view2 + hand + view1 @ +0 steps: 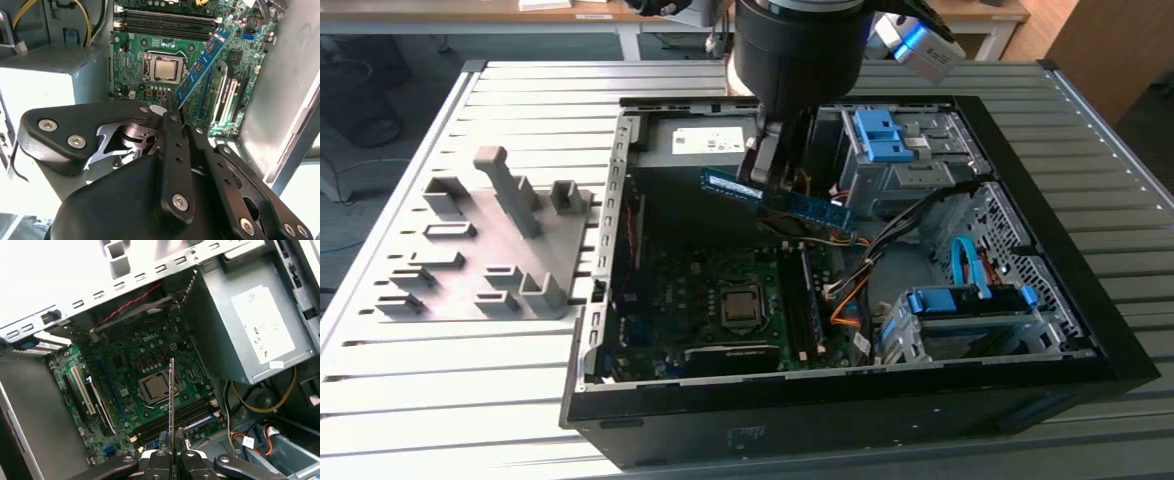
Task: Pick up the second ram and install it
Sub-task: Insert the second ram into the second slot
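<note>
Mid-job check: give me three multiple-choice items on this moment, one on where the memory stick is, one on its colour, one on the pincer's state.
1. Where is the memory stick relative to the circuit board in the computer case?
A. Held in the air above it
B. Lying flat on it
C. Pushed into a slot on it

2. What colour is the stick?
A. Red
B. Blue
C. Yellow

3. What state is the pincer in?
A. Open and empty
B. Shut on the memory stick
C. Shut on nothing

Answers:
1 A: the exterior view shows it tilted in the air, clear of the board.
2 B: the second wrist view shows its blue face.
3 B: in the first wrist view the fingers clamp the stick near its middle from both sides.
</note>
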You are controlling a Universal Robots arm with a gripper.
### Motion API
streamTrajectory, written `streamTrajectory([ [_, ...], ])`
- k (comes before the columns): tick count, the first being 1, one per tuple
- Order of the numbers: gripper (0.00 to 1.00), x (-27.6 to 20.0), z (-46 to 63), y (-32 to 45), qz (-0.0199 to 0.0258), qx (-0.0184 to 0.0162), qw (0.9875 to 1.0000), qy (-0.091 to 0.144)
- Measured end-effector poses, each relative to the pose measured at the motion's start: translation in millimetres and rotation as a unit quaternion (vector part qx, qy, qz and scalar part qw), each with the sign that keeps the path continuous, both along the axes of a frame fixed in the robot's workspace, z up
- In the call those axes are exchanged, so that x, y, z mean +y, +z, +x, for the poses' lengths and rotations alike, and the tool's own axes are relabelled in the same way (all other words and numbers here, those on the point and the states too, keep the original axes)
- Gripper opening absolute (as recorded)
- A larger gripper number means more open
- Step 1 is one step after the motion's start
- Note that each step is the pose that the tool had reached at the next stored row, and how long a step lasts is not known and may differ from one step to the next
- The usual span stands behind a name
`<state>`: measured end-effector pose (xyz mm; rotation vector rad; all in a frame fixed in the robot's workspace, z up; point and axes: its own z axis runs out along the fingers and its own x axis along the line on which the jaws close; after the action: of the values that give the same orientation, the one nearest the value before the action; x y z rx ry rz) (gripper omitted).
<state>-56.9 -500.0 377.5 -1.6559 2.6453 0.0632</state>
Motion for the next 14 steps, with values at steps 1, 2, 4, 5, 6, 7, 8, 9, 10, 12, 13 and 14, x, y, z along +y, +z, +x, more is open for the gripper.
streamTrajectory([
  [1,0.14,0.0,0.0,0.0,0.0000,0.0000,1.0000,-0.006],
  [2,0.14,0.0,0.0,-0.1,0.0000,0.0000,0.9999,-0.012],
  [4,0.14,0.0,0.0,-0.1,0.0000,0.0000,0.9997,-0.025],
  [5,0.14,0.0,0.0,-0.1,0.0000,0.0000,0.9995,-0.031],
  [6,0.14,0.0,0.0,-0.2,0.0000,0.0000,0.9993,-0.038],
  [7,0.14,0.0,0.0,-0.2,0.0000,0.0000,0.9990,-0.044],
  [8,0.14,0.0,0.0,-0.3,0.0000,0.0000,0.9987,-0.051],
  [9,0.14,0.0,0.0,-0.3,0.0000,0.0000,0.9984,-0.057],
  [10,0.14,0.0,0.0,-0.3,0.0000,0.0000,0.9980,-0.064],
  [12,0.14,0.0,0.0,-0.3,0.0000,0.0000,0.9972,-0.075],
  [13,0.14,0.0,0.0,-0.4,0.0000,0.0000,0.9968,-0.080],
  [14,0.14,0.0,0.0,-0.4,0.0000,0.0000,0.9963,-0.086],
])
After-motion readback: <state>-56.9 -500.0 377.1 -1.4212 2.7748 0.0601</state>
